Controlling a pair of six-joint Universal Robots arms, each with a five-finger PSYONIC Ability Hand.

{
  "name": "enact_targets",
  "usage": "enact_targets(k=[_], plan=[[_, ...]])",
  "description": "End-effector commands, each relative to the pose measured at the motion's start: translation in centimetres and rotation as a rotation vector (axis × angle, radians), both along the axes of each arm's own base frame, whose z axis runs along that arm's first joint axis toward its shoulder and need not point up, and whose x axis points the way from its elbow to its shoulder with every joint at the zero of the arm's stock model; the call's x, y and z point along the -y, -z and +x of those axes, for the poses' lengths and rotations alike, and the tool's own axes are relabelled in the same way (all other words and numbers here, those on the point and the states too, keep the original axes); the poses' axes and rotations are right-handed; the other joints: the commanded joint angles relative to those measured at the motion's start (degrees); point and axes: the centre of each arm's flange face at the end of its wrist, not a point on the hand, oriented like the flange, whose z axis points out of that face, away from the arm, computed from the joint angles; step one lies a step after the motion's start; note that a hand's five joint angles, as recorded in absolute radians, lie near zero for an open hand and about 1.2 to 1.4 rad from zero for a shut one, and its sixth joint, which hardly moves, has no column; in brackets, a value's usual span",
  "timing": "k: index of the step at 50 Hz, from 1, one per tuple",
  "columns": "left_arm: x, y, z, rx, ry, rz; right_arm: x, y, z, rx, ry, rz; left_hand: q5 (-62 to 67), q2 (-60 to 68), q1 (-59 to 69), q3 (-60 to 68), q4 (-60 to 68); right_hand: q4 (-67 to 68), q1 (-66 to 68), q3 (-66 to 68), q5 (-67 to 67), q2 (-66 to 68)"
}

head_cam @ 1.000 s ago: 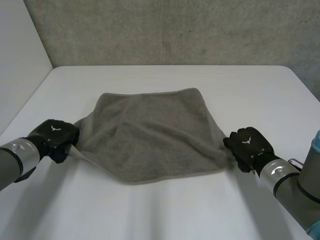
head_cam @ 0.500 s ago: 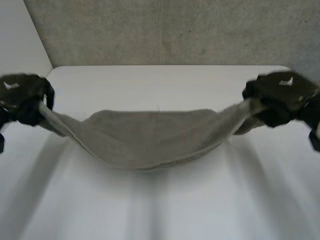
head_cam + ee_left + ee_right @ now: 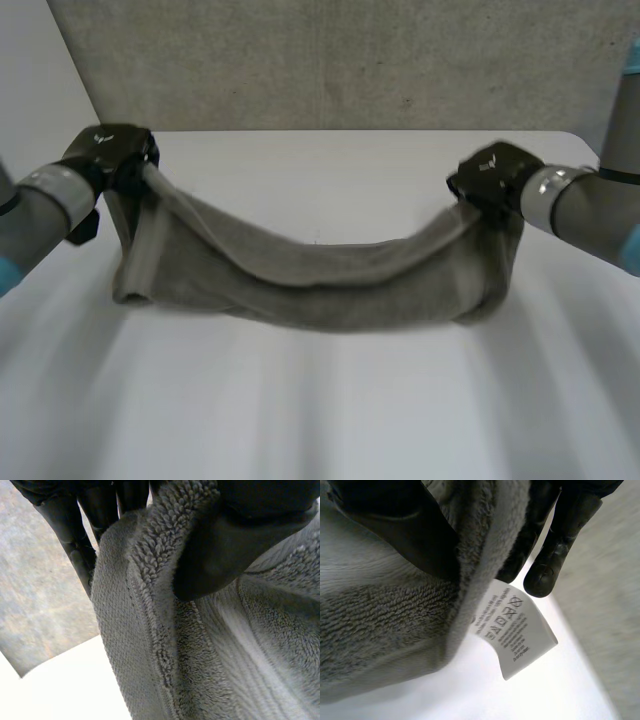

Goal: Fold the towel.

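Left hand (image 3: 108, 152) and right hand (image 3: 493, 176) each pinched one end of the towel (image 3: 320, 285), fingers (image 3: 547, 572) clenched on cloth. Between them it sagged to the counter (image 3: 320, 410). A white tag (image 3: 516, 635) hung beside the right fingertips.

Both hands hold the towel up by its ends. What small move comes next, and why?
Probably swing the towel out and draw both hands back to the front while lowering them, to spread it flat. The left hand and right hand each grip a raised corner of the towel, which sags between them, its lower part on the table.
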Motion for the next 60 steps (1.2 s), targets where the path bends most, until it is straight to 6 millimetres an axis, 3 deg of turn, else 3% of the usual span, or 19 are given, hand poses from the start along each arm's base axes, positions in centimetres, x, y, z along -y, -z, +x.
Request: enact_targets(k=[1,2,3,4,5,7,13,16,20,21,23,24,26,29,36,43,52,58,60], plan=[[2.2,-6.7,-3.5,-0.025,0.014,-0.265,2.6,-9.2,1.7,0.283,0.025,-0.475,5.2,4.3,7.1,4.0,2.4,3.8,4.0,3.9,3.3,6.4],[2.0,-9.7,-4.1,-0.057,0.027,-0.37,2.4,-12.3,1.3,0.401,0.028,-0.569,5.2,4.3,7.1,4.0,2.4,3.8,4.0,3.9,3.3,6.4],[2.0,-9.8,-4.1,-0.058,0.027,-0.371,2.4,-12.4,1.3,0.402,0.028,-0.57,5.2,4.3,7.1,4.0,2.4,3.8,4.0,3.9,3.3,6.4],[1.2,-13.3,-4.4,-0.098,0.034,-0.494,2.3,-14.9,0.8,0.513,0.023,-0.633,5.2,4.3,7.1,4.0,2.4,3.8,4.0,3.9,3.3,6.4],[1.2,-13.3,-4.4,-0.098,0.034,-0.495,2.3,-14.9,0.8,0.514,0.023,-0.633,5.2,4.3,7.1,4.0,2.4,3.8,4.0,3.9,3.3,6.4],[-0.2,-18.3,-4.4,-0.205,0.035,-0.68,1.9,-17.2,0.2,0.664,-0.003,-0.639,5.2,4.3,7.1,4.0,2.4,3.8,4.0,3.9,3.3,6.4],[-0.2,-19.5,-3.9,-0.33,0.02,-0.742,2.5,-15.5,0.1,0.669,-0.009,-0.564,5.2,4.3,7.1,4.0,2.4,3.8,4.0,3.9,3.3,6.4],[0.6,-16.6,-4.1,-0.313,0.019,-0.666,3.2,-12.3,0.3,0.631,0.005,-0.458,5.2,4.3,7.1,4.0,2.4,3.8,4.0,3.9,3.3,6.4],[2.1,-9.1,-3.7,-0.254,-0.009,-0.476,3.7,-7.9,0.3,0.561,0.015,-0.334,5.2,4.3,7.1,4.0,2.4,3.8,4.0,3.9,3.3,6.4],[2.1,-9.1,-3.7,-0.254,-0.009,-0.475,3.7,-7.9,0.3,0.56,0.015,-0.333,5.2,4.3,7.1,4.0,2.4,3.8,4.0,3.9,3.3,6.4],[1.8,-3.6,-3.6,-0.214,0.005,-0.329,3.3,-4.2,0.6,0.492,-0.015,-0.244,5.2,4.3,7.1,4.0,2.4,3.8,4.0,3.9,3.3,6.4],[1.8,-3.6,-3.6,-0.214,0.005,-0.328,3.3,-4.2,0.6,0.492,-0.015,-0.244,5.2,4.3,7.1,4.0,2.4,3.8,4.0,3.9,3.3,6.4],[1.1,1.1,-3.5,-0.189,0.044,-0.226,2.6,-0.5,0.8,0.408,-0.054,-0.168,5.2,4.3,7.1,4.0,2.4,3.8,4.0,3.9,3.3,6.4],[0.0,4.8,-3.4,-0.168,0.081,-0.167,1.7,2.7,0.6,0.322,-0.067,-0.098,5.2,4.3,7.1,4.0,2.4,3.8,4.0,3.9,3.3,6.4],[-1.8,7.9,-2.2,-0.049,0.081,-0.147,0.6,5.8,-2.2,0.219,-0.01,0.027,5.2,4.3,7.1,4.0,2.4,3.8,4.0,3.9,3.3,6.4],[-3.0,7.0,-0.1,0.043,0.038,-0.165,-1.0,5.1,-4.6,0.224,0.051,0.088,5.2,4.3,7.1,4.0,2.4,3.8,4.0,3.9,3.3,6.4],[-5.5,7.9,0.2,0.061,0.04,-0.088,-3.2,7.1,-5.7,0.316,0.153,0.246,-3.5,-4.4,-1.6,-4.7,-6.2,3.8,4.0,3.9,3.3,6.4],[-6.4,8.8,0.3,0.067,0.041,-0.046,-3.7,8.3,-5.6,0.386,0.216,0.305,-8.1,-9.0,-6.2,-9.3,-10.8,-5.4,-5.1,-5.2,-5.8,-2.7],[-6.6,8.9,0.2,0.067,0.045,-0.043,-3.4,8.5,-5.7,0.402,0.234,0.284,-8.1,-9.0,-6.2,-9.3,-10.8,-27.3,-27.1,-27.2,-27.8,-24.7]])
